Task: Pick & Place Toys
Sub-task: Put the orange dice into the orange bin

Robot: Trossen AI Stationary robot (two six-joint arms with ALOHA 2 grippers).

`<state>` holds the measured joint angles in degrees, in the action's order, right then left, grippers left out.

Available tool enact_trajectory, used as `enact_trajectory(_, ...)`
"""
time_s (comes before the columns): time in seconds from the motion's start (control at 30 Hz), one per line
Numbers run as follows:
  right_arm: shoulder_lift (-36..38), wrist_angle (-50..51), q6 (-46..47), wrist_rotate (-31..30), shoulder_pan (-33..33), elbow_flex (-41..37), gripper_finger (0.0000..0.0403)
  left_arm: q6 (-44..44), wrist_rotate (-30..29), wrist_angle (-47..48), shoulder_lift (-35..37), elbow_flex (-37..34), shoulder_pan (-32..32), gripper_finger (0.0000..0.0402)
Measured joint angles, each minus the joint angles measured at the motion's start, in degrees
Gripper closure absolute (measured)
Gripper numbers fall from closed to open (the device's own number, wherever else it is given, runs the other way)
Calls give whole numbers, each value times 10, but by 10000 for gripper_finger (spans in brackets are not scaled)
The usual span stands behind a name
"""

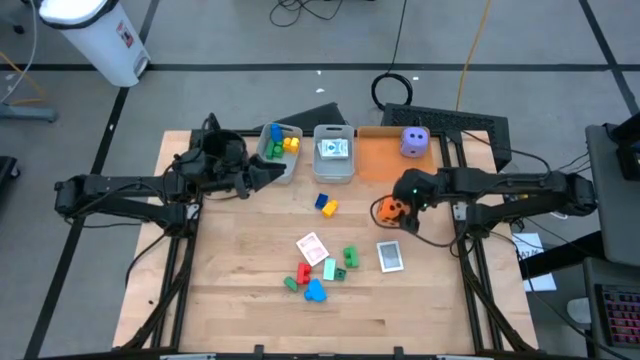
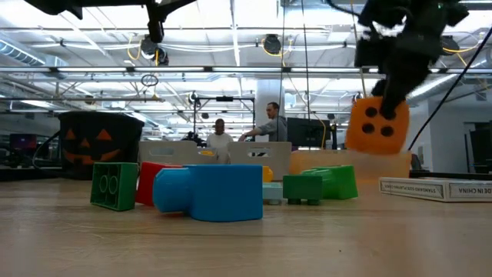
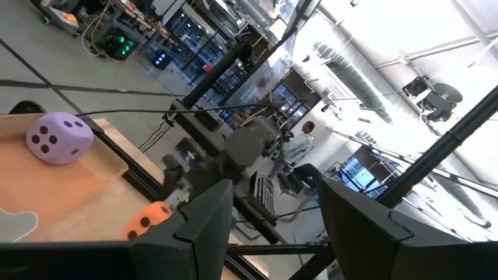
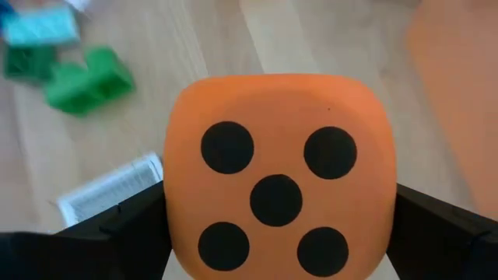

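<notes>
The right claw (image 1: 391, 209) grips the orange die (image 1: 390, 208) clear of the counter (image 1: 250, 300) (carry step, judging by the lift); next comes release over the orange tray (image 1: 378, 160); the left claw (image 1: 272, 172), half-open, waits by the bins.

Both arms are showing as dark, near-black jointed tubes with bulkier housings at the joints. The right arm (image 1: 500, 186) is glowing with a small green light near its wrist. The left gripper (image 3: 272, 225) is showing two broad, flat, matte black fingers (image 3: 204, 225) with angular edges.
</notes>
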<state>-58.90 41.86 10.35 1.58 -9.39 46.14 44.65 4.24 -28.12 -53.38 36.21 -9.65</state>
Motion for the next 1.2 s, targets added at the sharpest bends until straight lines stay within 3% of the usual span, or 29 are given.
enact_trajectory(0.3,-4,66,-11,-44,-10,167,45,-14,-31,0,0,0,0,204)
enact_trajectory(0.43,-30,150,-19,-45,-45,263,45,-14,-31,0,0,0,0,204)
enact_trajectory(0.73,-142,285,-140,-45,-147,445,45,-35,-27,0,0,0,0,204)
enact_trajectory(0.97,-252,320,-195,0,-236,523,46,-39,36,0,0,0,0,204)
enact_trajectory(1.2,-324,317,-200,0,-298,550,46,-60,96,0,0,0,0,204)
